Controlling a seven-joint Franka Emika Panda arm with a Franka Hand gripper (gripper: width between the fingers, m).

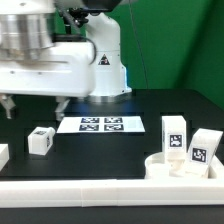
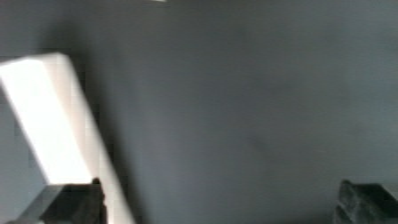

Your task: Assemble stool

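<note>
Green backdrop is seen beyond a black tabletop (image 1: pixel 120 150). Toward the exterior view's right, on the near side, the round seat disc (image 1: pixel 185 167) is laid flat. An upright leg (image 1: pixel 175 134) and a second leg (image 1: pixel 205 150) are stood on it; whether either is joined cannot be told. A third leg (image 1: pixel 40 140) lies loose at the exterior view's left, well apart. The end effector (image 1: pixel 35 103) is held above that left side, spread wide, with nothing gripped. Assembly is judged well under way: the third leg is yet to be fitted.

One loose white leg (image 1: pixel 174 135), two on low seat disc (image 1: pixel 163 166)
</note>
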